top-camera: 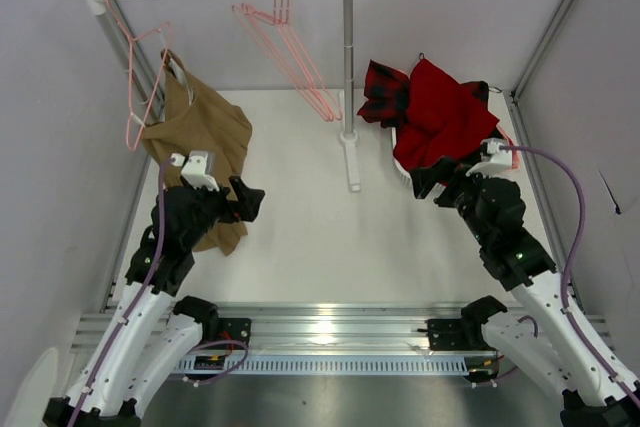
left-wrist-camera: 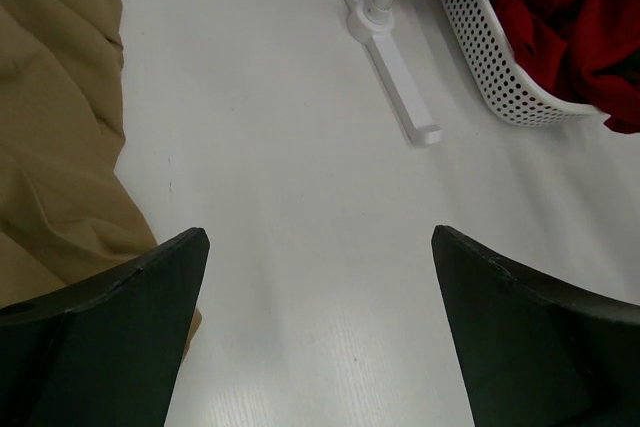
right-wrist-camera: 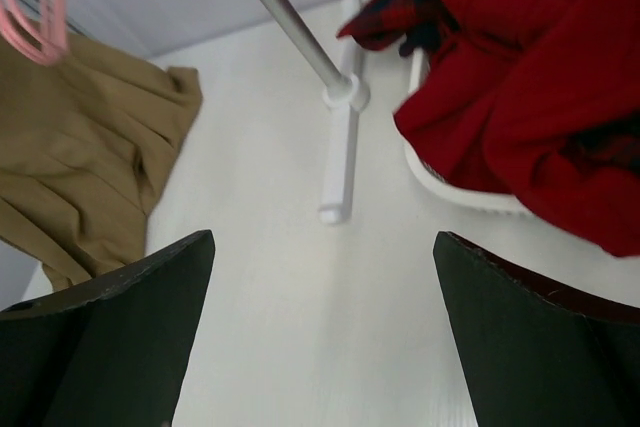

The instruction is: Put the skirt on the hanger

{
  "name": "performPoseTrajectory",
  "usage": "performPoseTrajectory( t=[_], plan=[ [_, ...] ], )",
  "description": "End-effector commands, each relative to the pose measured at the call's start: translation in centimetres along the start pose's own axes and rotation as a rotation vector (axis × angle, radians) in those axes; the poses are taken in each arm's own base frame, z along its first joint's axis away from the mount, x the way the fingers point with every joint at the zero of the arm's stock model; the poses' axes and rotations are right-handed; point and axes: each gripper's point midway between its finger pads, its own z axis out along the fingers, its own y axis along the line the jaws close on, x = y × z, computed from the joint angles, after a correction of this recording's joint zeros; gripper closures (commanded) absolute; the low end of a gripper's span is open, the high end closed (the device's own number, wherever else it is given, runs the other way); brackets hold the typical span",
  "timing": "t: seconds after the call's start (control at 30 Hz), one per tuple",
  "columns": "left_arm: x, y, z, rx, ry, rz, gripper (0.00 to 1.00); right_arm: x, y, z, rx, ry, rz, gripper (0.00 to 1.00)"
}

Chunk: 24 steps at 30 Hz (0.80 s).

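White table (top-camera: 330, 237): skirt (top-camera: 205, 132) left, perhaps hanging; left gripper (left-wrist-camera: 320, 235), right gripper (right-wrist-camera: 323, 237) spread, empty.

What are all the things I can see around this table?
skirt: one, tan, left side of the table
single hanger: one, pink, left end of the rail
grouped hangers: several, pink, middle of the rail
rack: one, silver and white, at the back
basket: one, white, right side
red garment: one, red, piled on the basket
plaid cloth: one, red and black, beside the red garment
table: one, white
left gripper: one, black, open, near the skirt
right gripper: one, black, open, near the basket
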Motion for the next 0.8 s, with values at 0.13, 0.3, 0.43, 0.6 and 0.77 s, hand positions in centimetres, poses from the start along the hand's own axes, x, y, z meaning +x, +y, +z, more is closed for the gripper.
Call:
performPoseTrajectory(
  t=[0.13, 0.3, 0.43, 0.6, 0.77],
  plan=[
    [-1.8, 0.8, 0.6, -0.059, -0.097, -0.048, 0.00, 1.0, -1.3, 0.1, 0.036, -0.061, 0.055, 0.01],
    [-1.4, 1.0, 0.8, -0.068, -0.074, -0.050, 0.00, 1.6, -0.8, 0.5, 0.028, -0.035, 0.093, 0.01],
    [-1.3, 1.1, 0.7, -0.070, -0.078, -0.047, 0.01, 1.6, -0.8, 0.2, 0.038, -0.041, 0.101, 0.01],
    [-1.6, 1.7, 0.7, -0.102, -0.103, -0.048, 0.01, 0.8, -1.0, 0.1, 0.058, -0.050, 0.075, 0.01],
    [-1.5, 1.5, 1.0, -0.090, -0.099, -0.054, 0.01, 0.1, -1.4, 0.1, 0.088, -0.073, 0.074, 0.01]
  ],
)
